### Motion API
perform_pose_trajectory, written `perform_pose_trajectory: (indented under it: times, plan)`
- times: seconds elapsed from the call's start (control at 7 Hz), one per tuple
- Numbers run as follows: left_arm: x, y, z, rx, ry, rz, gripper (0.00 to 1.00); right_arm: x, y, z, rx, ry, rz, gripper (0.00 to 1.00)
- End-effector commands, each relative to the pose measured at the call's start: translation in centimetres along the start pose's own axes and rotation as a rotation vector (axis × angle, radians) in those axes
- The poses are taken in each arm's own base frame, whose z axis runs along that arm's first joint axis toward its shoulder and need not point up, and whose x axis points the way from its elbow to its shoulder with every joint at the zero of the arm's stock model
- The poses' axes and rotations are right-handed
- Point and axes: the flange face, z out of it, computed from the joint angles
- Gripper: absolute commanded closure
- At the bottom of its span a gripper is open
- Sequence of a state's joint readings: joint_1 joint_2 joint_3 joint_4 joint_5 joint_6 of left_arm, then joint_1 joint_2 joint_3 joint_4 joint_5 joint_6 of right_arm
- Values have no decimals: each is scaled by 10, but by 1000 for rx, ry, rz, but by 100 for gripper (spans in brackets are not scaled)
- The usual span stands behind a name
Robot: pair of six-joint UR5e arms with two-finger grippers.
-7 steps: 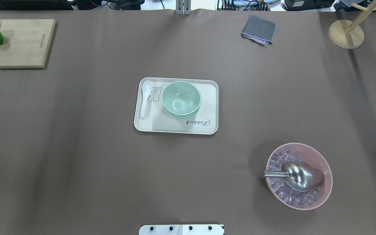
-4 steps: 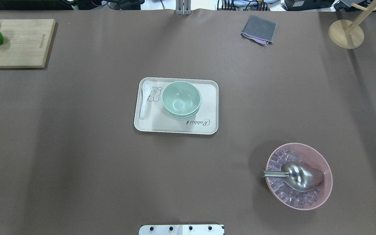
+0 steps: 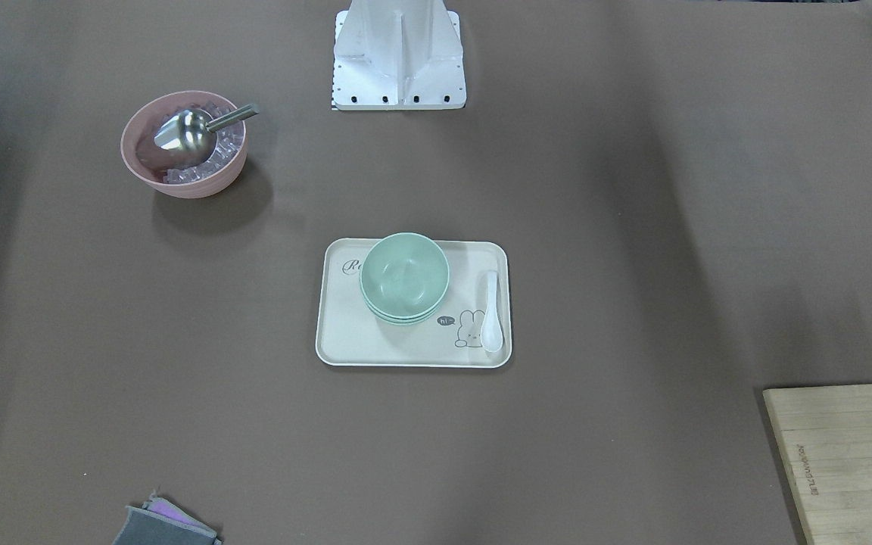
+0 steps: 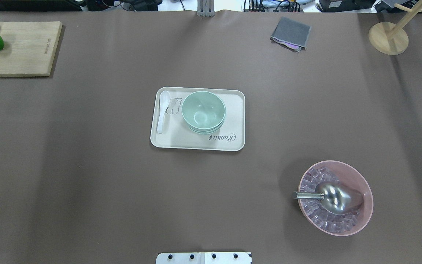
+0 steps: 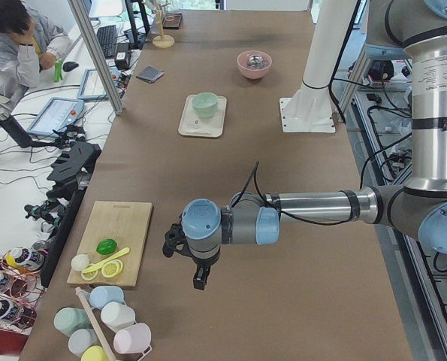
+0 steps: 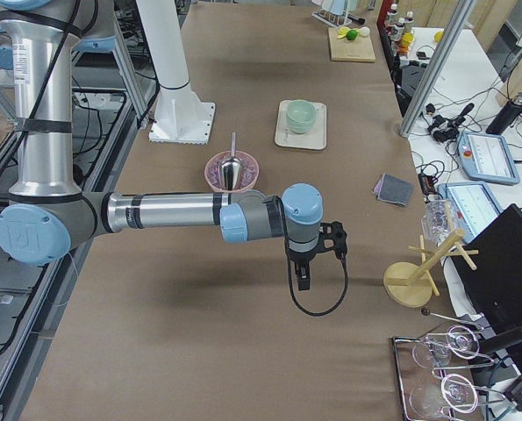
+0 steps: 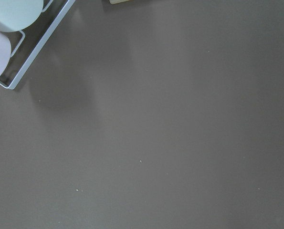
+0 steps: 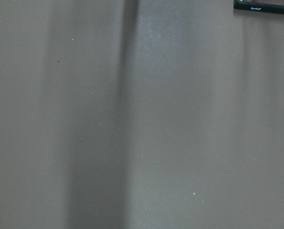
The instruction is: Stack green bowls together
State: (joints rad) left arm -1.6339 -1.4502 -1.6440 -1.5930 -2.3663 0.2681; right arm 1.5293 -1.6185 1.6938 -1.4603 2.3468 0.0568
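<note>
The green bowls (image 4: 203, 112) sit nested in one stack on a cream tray (image 4: 181, 141) at the table's middle; the stack also shows in the front view (image 3: 404, 276) and the two side views (image 5: 205, 104) (image 6: 301, 115). My left gripper (image 5: 199, 280) hangs over bare table far toward the table's left end, near the cutting board. My right gripper (image 6: 300, 279) hangs over bare table toward the right end. Both show only in the side views, so I cannot tell whether they are open or shut. Both wrist views show mostly bare brown table.
A white spoon (image 4: 163, 110) lies on the tray. A pink bowl (image 4: 357, 223) with ice and a metal scoop stands front right. A cutting board (image 4: 24, 47) with fruit, a grey cloth (image 4: 291, 33) and a wooden stand (image 4: 388, 38) line the far edge. Mugs (image 5: 110, 327) stand at the left end.
</note>
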Motion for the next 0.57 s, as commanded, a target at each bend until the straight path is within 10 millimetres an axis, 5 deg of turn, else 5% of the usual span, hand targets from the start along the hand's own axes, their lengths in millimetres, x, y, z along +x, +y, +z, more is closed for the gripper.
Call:
perform_pose_trajectory:
  times: [0.0, 0.43]
  plan:
    - [8, 1, -7, 11, 1, 7, 1, -3, -4, -4, 9, -9, -5, 0]
    - [24, 1, -22, 40, -5, -44, 1, -8, -7, -8, 19, -19, -15, 0]
